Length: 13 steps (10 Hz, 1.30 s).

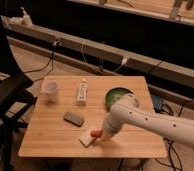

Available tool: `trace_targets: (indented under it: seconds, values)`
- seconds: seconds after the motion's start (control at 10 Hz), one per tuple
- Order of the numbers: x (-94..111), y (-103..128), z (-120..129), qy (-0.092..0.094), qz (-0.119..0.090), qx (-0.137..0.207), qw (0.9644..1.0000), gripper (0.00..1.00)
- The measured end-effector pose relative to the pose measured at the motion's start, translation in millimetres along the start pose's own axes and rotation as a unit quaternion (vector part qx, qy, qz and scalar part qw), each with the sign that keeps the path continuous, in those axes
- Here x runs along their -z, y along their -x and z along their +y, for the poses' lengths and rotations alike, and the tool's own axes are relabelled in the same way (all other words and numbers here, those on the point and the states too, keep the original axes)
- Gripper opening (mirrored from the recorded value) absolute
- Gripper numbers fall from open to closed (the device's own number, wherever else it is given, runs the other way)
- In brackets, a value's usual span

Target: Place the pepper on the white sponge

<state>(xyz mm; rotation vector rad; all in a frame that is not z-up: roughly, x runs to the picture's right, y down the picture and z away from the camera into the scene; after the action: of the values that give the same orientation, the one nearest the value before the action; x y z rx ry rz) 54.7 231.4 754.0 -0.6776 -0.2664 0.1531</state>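
The red-orange pepper (95,133) is held up at my gripper over the right end of the cream-white sponge (87,138), near the table's front edge. My gripper (104,135) is just right of the pepper, at the end of the white arm (155,120) that reaches in from the right.
On the wooden table (55,140) there is a dark grey block (74,118) left of the sponge, a white cup (50,91) at the back left, an upright white tube (82,92), and a green bowl (116,96) partly behind the arm. A black chair (7,95) stands at the left.
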Motion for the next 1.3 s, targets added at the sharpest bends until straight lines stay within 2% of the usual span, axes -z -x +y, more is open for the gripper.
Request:
trace_targets:
  seconds: [0.1, 0.2, 0.3, 0.5, 0.7, 0.8, 1.0, 1.2, 1.3]
  values:
    - [-1, 0, 0, 0.005, -0.011, 0.001, 0.9999, 0.04]
    - [-4, 8, 1, 0.01, -0.025, 0.007, 0.9996, 0.0]
    - [-6, 16, 0, 0.012, -0.032, 0.01, 0.9994, 0.0]
    - [-18, 52, 2, 0.023, -0.057, 0.029, 0.9977, 0.0]
    - [-25, 69, 2, 0.033, -0.071, 0.038, 0.9962, 0.0]
    - [-28, 75, 3, 0.038, -0.075, 0.045, 0.9954, 0.03]
    - [-38, 86, 3, 0.046, -0.068, 0.06, 0.9948, 0.22]
    - [-39, 87, 1, 0.038, -0.051, 0.06, 0.9962, 0.44]
    - [-39, 86, 1, 0.033, -0.044, 0.06, 0.9967, 0.52]
